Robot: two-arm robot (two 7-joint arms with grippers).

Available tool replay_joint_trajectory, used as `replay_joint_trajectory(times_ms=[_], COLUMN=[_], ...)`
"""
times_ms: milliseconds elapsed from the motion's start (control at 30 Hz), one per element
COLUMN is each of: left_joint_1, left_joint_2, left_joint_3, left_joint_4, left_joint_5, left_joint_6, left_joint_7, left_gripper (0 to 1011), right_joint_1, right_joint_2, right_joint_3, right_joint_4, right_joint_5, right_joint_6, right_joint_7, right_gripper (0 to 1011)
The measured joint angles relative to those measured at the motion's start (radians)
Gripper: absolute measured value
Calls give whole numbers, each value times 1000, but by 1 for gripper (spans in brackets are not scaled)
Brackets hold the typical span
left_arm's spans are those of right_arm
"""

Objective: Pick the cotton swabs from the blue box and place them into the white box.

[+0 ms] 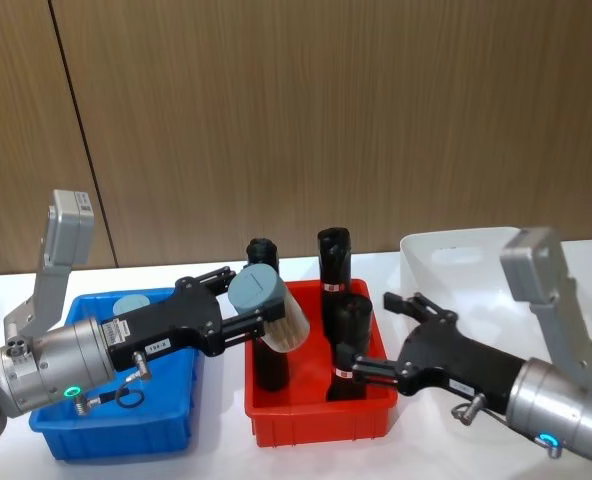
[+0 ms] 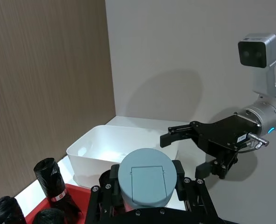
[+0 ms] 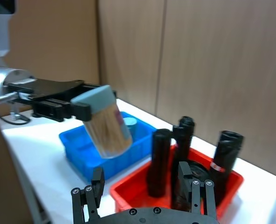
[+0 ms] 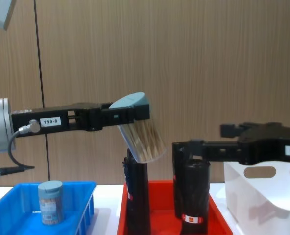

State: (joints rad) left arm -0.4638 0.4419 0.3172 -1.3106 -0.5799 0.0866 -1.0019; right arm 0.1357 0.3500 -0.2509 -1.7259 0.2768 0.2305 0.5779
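Observation:
My left gripper (image 1: 263,302) is shut on a jar of cotton swabs (image 1: 272,308), a clear jar with a grey-blue lid. It holds the jar tilted in the air (image 4: 141,133), above the left part of the red bin. The jar's lid (image 2: 146,178) faces the left wrist camera. Another cotton swab jar (image 4: 51,201) stands upright in the blue box (image 1: 116,428) at the left. The white box (image 1: 448,256) sits at the far right. My right gripper (image 1: 382,336) is open and holds nothing, beside the black cylinders over the red bin's right side, next to the white box (image 4: 262,200).
A red bin (image 1: 316,422) between the blue and white boxes holds several tall black cylinders (image 1: 333,262) with red-white labels, standing upright. A wooden wall runs behind the table.

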Motion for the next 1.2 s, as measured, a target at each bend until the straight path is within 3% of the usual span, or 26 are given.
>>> replay_joint_trajectory(times_ms=[200, 567, 1200], left_joint_1=[0, 0, 0], left_joint_2=[0, 0, 0], left_joint_3=[0, 0, 0], left_joint_4=[0, 0, 0], left_joint_5=[0, 0, 0], left_joint_6=[0, 0, 0], left_joint_7=[0, 0, 0], left_gripper=[669, 669, 669], right_joint_1=[54, 127, 199], right_joint_2=[-18, -49, -91], right_joint_3=[-13, -38, -78], right_joint_4=[28, 72, 145], right_joint_5=[-16, -47, -94], right_joint_6=[45, 94, 121], right_joint_7=[75, 149, 180], right_gripper=[1002, 1002, 1002])
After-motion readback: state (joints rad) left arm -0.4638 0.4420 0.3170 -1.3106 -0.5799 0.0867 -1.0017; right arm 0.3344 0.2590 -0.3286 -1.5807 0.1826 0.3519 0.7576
